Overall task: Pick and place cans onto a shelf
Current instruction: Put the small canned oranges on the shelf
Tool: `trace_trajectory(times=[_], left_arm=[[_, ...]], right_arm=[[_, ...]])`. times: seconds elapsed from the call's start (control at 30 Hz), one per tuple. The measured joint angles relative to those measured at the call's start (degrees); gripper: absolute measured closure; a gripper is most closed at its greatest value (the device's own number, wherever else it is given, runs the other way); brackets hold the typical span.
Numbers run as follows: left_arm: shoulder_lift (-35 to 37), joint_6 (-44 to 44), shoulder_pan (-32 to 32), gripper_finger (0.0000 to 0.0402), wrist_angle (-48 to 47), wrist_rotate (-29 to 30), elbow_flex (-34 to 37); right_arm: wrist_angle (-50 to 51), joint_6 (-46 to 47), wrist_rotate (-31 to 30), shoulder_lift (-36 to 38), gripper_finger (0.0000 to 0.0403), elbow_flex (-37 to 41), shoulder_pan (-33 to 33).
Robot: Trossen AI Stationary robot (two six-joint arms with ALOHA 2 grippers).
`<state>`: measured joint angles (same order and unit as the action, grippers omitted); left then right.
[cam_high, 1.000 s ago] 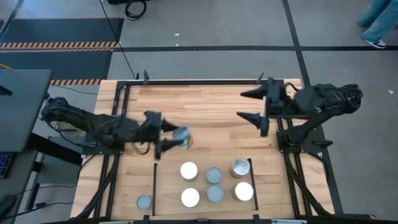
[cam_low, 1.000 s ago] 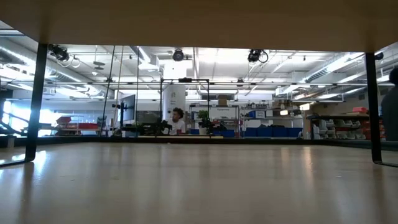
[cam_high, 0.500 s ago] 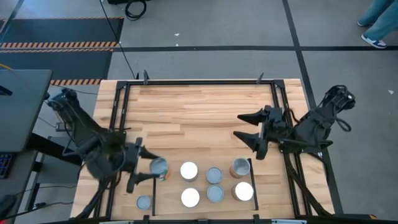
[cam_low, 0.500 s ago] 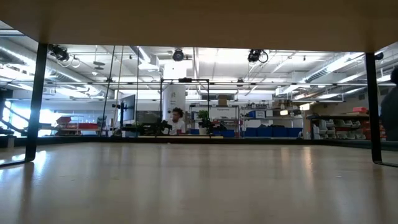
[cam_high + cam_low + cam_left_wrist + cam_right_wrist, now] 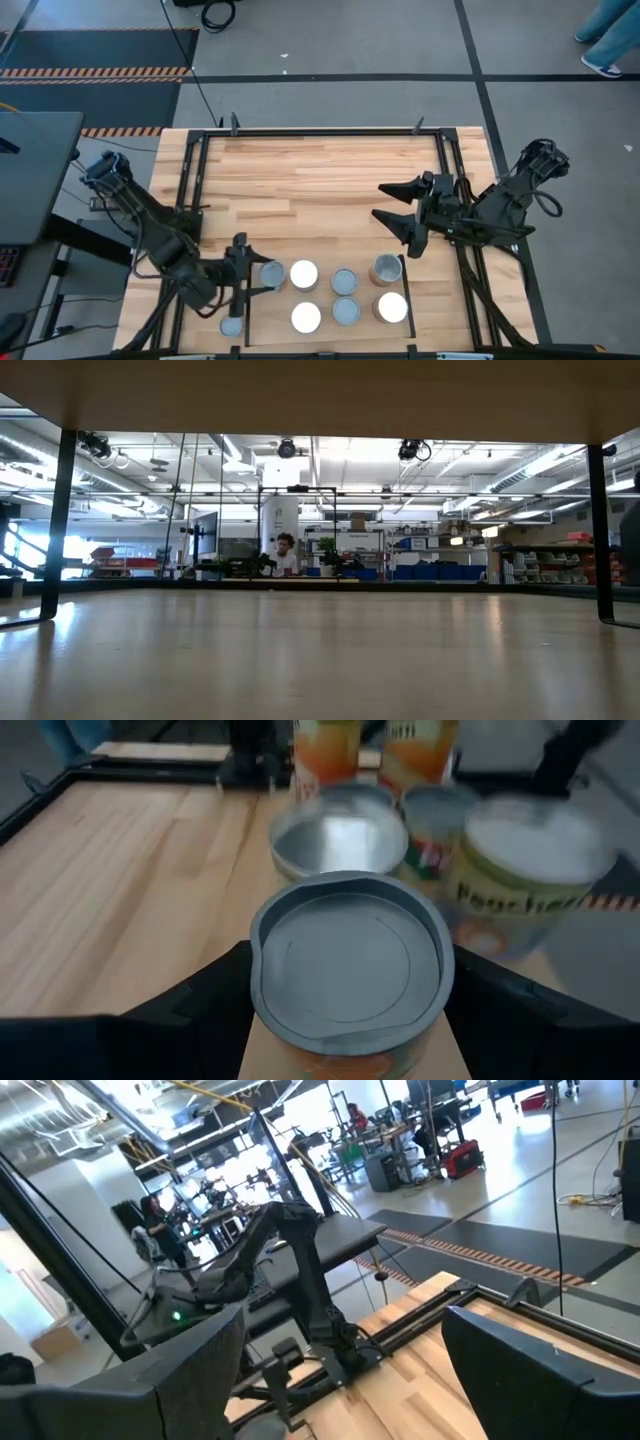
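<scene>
My left gripper is shut on a grey-topped can at the left end of the shelf, a light-wood panel between two black rails. Several more cans stand on the shelf: a white-topped one right beside the held can, grey-topped ones, and others. One grey-topped can stands outside the left rail. My right gripper is open and empty over the table, beyond the shelf's right end. My left gripper pinches the can's side wall just below its rim between its two fingers, one on each side. The fingers come level from the table's left. The can is upright, top up; I cannot tell whether its base is on the shelf.
Black frame rails run around the tabletop. Bare wood lies between the shelf and the far edge. In the left wrist view, more cans stand close behind the held one. People show in the room beyond.
My left gripper has carried the can from the table's middle toward the near edge, down to the shelf's left end. The can was tipped then and stands upright now. My right gripper has moved a little toward the near edge and stayed open.
</scene>
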<state>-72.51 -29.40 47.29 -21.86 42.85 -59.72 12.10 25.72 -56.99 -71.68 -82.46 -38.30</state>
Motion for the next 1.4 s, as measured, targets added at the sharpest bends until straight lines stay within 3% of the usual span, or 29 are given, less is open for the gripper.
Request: trace_trajectory(times=[0.17,0.5,0.97,1.4], left_arm=[[-1.05,-0.33,-0.79,0.0124,-4.29,-4.93,0.02],[-2.35,1.76,-1.52,0.0118,-8.72,-5.65,0.05],[-2.14,1.11,-1.53,0.0089,-6.94,-7.08,0.02],[-2.13,1.39,-2.49,0.0112,-7.35,-9.39,0.02]], right_arm=[[-0.02,0.0,0.02,0.0,0.0055,0.0,0.0],[0.62,-0.37,0.17,0.0,0.0055,0.0,0.0],[1.44,-0.37,1.14,0.0,0.0055,-0.02,0.02],[1.42,-0.37,1.14,0.0,0.0055,-0.02,0.02]])
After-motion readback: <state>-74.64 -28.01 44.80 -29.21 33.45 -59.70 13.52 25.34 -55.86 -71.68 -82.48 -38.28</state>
